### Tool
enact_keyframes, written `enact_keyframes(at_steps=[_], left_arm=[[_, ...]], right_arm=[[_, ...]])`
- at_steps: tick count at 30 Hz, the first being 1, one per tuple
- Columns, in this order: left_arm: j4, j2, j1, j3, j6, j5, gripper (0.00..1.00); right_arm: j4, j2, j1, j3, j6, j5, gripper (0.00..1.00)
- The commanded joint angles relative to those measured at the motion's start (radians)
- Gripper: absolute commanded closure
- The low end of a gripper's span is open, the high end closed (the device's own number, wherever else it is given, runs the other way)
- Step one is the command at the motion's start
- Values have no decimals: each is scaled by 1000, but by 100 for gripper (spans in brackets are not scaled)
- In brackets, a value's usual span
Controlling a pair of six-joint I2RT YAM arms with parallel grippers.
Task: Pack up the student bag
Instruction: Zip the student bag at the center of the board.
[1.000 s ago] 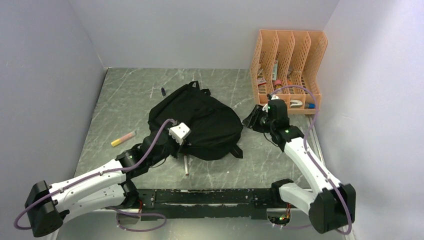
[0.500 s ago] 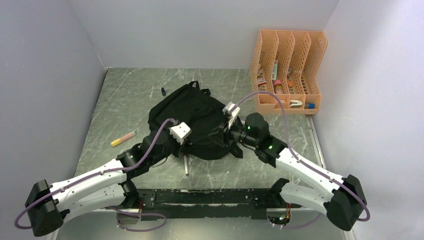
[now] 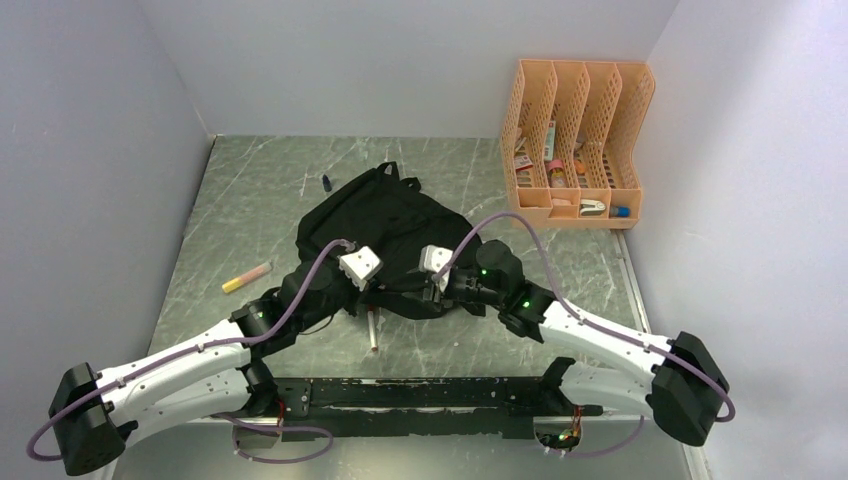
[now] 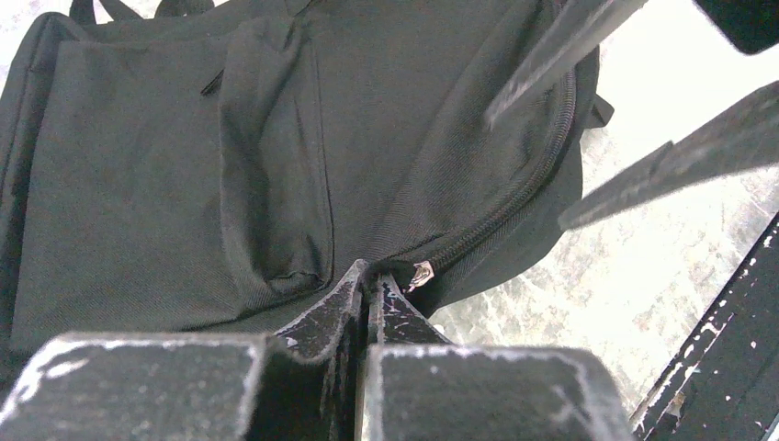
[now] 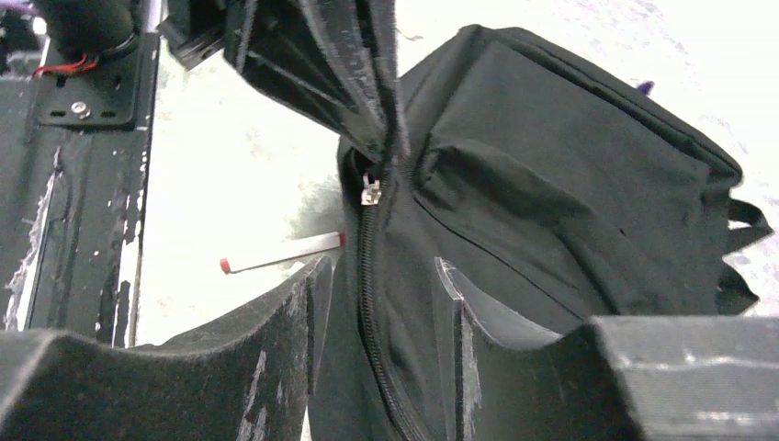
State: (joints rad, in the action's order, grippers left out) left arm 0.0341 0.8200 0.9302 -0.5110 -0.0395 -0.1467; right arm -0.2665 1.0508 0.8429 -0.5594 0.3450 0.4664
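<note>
The student bag [image 3: 385, 235], a black backpack, lies flat mid-table with its zip shut. My left gripper [image 3: 372, 278] is at its near edge. In the left wrist view that gripper [image 4: 371, 277] is shut, pinching a fold of the bag's fabric [image 4: 276, 184] right beside the metal zip pull [image 4: 421, 274]. My right gripper [image 3: 416, 293] has come in from the right. Seen from the right wrist, the right gripper [image 5: 381, 276] is open, its fingers [image 5: 315, 289] standing either side of the zip line [image 5: 367, 276] a short way below the pull [image 5: 371, 191].
A white pen with red ends [image 3: 372, 330] lies on the table just in front of the bag. A yellow and pink marker [image 3: 246, 277] is to the left, and a small dark item [image 3: 327, 182] lies behind the bag. The orange file organiser [image 3: 580, 140] stands at the back right.
My right arm has swung from the orange organiser leftwards and down to the bag's near edge, beside the left gripper. The left arm and the bag have stayed put.
</note>
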Motion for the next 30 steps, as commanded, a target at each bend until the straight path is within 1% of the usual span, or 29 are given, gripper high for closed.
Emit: enact_keyframes(at_steps=[1, 10, 13, 15, 18, 22, 24, 26, 30], left_arm=[[-66, -19, -8, 4, -18, 42, 95], [-59, -20, -7, 6, -27, 56, 95], [-56, -16, -8, 6, -21, 62, 95], [-56, -13, -7, 9, -18, 64, 95], [-57, -11, -7, 11, -17, 67, 95], [-59, -7, -7, 10, -16, 66, 95], [-59, -3, -8, 9, -12, 63, 95], [-60, 3, -8, 8, -3, 59, 95], [-55, 19, -7, 6, 31, 32, 95]], right_arm=[[-58, 47, 38, -18, 105, 51, 52], [-69, 166, 91, -50, 164, -8, 53], [-65, 189, 94, -62, 174, -42, 55], [-59, 201, 96, -71, 167, -64, 59], [-31, 212, 97, -81, 173, -102, 60], [-37, 201, 103, -59, 182, -123, 64], [-16, 201, 103, -62, 186, -124, 69], [0, 198, 103, -62, 184, -117, 77], [1, 176, 103, -42, 149, -105, 100]])
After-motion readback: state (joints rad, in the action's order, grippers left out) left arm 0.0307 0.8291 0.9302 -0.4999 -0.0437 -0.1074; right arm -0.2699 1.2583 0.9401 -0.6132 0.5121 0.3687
